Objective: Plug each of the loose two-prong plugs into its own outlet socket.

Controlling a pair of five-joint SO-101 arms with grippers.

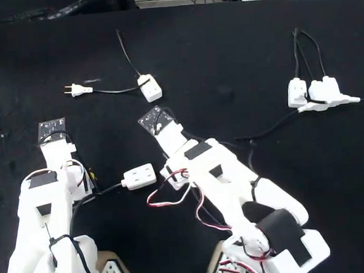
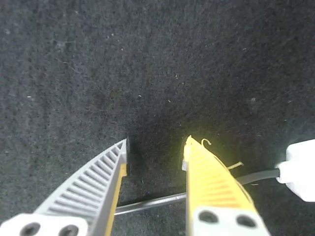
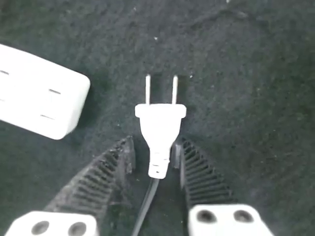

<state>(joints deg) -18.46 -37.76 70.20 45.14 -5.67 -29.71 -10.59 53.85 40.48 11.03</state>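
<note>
- Now the small white two-prong plug (image 3: 160, 125) on its black cord lies flat on the cloth. Its two metal prongs point away from the right arm.
- The right gripper (image 3: 153, 142) has its dark ribbed fingers (image 3: 118, 164) apart, one on each side of the plug's thin tail. I see a small gap on both sides, so it is not pinching.
- A white plastic outlet block (image 3: 42, 101) with slots lies near the plug, off to one side, not touching it.
- I think the step in hand is grabbing this plug. Next the fingers need to close on the tail, lift it, turn the prongs to face the slots and push straight in.
- The left gripper (image 2: 155, 147) is open too and holds nothing. A thin black cord (image 2: 147, 202) runs across under it, and a white plastic piece (image 2: 301, 169) on that cord sits just beside the yellow finger (image 2: 211, 182).
- Another loose white plug (image 1: 77, 89) lies farther up the table, well apart from both arms.
- The white outlet block (image 1: 139, 176) by the right gripper lies between the two arms.
- On the right side, a bunch of white plugs and outlets (image 1: 315, 92) looks joined already.
- Everything rests on a black fuzzy cloth table (image 1: 226, 53). Past its far edge there are some dark cables and pale things.
</note>
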